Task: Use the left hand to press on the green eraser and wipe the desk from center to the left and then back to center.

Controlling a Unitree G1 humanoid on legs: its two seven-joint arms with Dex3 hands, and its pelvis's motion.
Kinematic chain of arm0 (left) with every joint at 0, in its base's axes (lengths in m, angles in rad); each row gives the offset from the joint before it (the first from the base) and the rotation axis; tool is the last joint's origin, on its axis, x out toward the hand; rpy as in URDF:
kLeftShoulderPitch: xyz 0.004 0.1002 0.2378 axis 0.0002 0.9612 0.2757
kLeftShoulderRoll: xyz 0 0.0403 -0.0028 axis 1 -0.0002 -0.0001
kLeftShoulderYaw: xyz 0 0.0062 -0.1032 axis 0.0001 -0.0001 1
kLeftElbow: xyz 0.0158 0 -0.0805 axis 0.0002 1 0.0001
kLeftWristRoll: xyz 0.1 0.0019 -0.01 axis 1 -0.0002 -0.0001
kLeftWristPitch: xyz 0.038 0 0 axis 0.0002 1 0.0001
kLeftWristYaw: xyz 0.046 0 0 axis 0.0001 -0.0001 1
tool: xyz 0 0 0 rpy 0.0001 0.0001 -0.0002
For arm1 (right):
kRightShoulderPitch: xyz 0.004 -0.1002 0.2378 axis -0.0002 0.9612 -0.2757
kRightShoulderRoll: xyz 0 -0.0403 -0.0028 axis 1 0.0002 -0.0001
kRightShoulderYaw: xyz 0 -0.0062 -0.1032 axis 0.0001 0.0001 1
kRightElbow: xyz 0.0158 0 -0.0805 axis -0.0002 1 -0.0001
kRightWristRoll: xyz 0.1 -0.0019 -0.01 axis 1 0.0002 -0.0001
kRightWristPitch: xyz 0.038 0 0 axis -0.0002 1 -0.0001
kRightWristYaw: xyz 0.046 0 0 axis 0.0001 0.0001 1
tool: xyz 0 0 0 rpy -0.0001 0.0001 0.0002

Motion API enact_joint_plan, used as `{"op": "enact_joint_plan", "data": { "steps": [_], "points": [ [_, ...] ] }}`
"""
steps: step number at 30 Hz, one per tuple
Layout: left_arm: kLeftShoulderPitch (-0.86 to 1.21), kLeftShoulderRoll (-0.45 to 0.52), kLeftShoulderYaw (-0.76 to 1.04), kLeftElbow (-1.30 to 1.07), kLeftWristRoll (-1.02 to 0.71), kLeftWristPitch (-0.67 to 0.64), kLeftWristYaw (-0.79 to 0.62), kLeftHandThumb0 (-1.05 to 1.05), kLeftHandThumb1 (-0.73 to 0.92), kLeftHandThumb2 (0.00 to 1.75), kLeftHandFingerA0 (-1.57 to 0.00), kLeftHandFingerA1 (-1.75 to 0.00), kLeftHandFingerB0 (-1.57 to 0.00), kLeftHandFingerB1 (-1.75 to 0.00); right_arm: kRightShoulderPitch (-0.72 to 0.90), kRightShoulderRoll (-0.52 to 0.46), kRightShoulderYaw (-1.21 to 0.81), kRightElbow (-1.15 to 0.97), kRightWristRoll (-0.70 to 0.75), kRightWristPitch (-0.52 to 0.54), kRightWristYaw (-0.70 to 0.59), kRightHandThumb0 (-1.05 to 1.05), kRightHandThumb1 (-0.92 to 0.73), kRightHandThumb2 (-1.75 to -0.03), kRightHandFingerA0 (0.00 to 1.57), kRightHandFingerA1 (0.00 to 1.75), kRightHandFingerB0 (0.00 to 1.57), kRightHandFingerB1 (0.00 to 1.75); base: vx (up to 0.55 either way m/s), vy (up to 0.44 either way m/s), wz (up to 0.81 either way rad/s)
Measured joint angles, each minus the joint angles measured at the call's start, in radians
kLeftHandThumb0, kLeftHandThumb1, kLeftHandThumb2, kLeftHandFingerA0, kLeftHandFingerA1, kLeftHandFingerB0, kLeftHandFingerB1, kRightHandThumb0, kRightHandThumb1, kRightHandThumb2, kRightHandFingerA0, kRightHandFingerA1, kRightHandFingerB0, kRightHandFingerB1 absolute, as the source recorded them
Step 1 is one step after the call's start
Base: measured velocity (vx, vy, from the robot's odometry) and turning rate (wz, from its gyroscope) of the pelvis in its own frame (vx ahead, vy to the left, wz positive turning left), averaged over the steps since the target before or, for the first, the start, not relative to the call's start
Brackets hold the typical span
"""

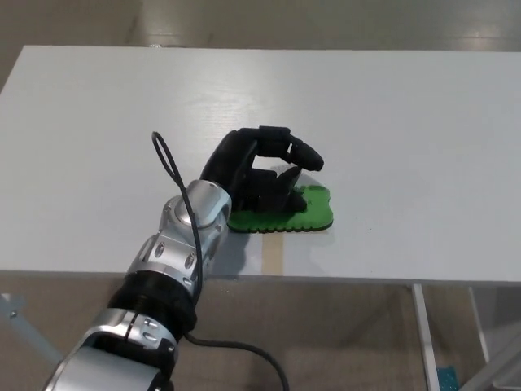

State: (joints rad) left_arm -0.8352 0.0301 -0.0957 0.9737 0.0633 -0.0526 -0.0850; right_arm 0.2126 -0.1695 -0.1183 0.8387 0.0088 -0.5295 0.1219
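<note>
Evenly and brightly lit from overhead, with the white desk (407, 122) close to washed out and a faint sheen on the floor (326, 20) beyond it. Soft, short shadows only: one just right of the eraser (313, 213), another under the left hand (260, 167) and beside the silver forearm (183, 244), which carries small highlights. Slightly soft overall, the black fingers (305, 153) merging into one dark mass with little detail; no clear edge distortion.

A white desk (423, 122) stands on a beige floor (326, 20), perhaps tiled, evenly lit.
</note>
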Motion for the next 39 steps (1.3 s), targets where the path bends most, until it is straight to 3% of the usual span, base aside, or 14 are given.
{"op": "enact_joint_plan", "data": {
  "steps": [15, 39],
  "points": [
    [0.018, -0.050, 0.016, 0.016, 0.003, -0.043, 0.028, -0.13, 0.75, 0.80, -1.04, -0.91, -0.88, -1.07, -0.007, 0.000, 0.011, 0.002, 0.000, -0.004, -0.002, -0.37, -0.76, -0.63, 0.71, 0.58, 0.58, 0.40, 0.00, 0.000, 0.00],
    [0.082, -0.048, 0.013, 0.058, 0.001, -0.188, 0.064, -0.13, 0.78, 0.81, -1.06, -0.91, -0.93, -1.01, -0.016, -0.011, 0.030, 0.021, -0.004, -0.008, -0.003, -0.39, -0.76, -0.63, 0.71, 0.55, 0.59, 0.40, 0.00, 0.000, 0.00]
  ]
}}
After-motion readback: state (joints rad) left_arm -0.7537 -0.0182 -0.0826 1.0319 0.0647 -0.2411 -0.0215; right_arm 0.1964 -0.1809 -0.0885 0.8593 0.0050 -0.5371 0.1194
